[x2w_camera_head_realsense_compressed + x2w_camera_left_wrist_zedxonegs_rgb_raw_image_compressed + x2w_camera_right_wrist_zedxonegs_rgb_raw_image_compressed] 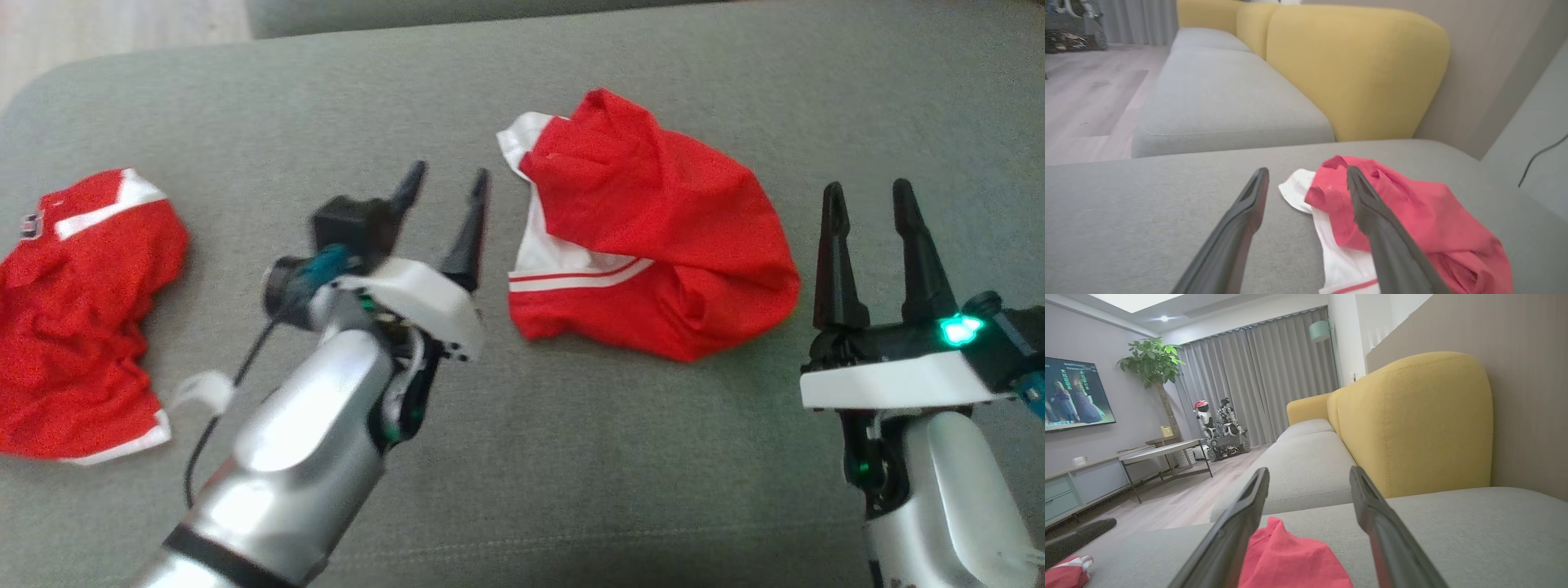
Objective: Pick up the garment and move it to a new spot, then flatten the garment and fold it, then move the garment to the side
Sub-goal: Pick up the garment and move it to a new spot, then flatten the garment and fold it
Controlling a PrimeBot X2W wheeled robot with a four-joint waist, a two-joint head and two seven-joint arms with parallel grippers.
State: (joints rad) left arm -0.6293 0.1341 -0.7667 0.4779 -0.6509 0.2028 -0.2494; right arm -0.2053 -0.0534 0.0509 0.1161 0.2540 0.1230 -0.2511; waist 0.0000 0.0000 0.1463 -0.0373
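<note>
The garment (653, 245) is a crumpled red piece with white trim, lying in a heap on the grey cushion (522, 457) right of centre. My left gripper (447, 181) is open just left of the heap, fingers apart and empty, hovering by the white edge. In the left wrist view the garment (1421, 220) lies behind the right finger (1372, 212) of the left gripper (1306, 175). My right gripper (869, 200) stands open and empty just right of the heap. In the right wrist view the garment (1290, 559) sits low between the fingers of my right gripper (1309, 475).
A second red garment with white stripes (77, 318) lies at the cushion's left edge. A yellow backrest (1355, 69) and more grey sofa seats (1224, 98) lie beyond. Wooden floor (1180, 498), a low table (1163, 451), another robot (1220, 433) and a plant (1153, 363) are off to the left.
</note>
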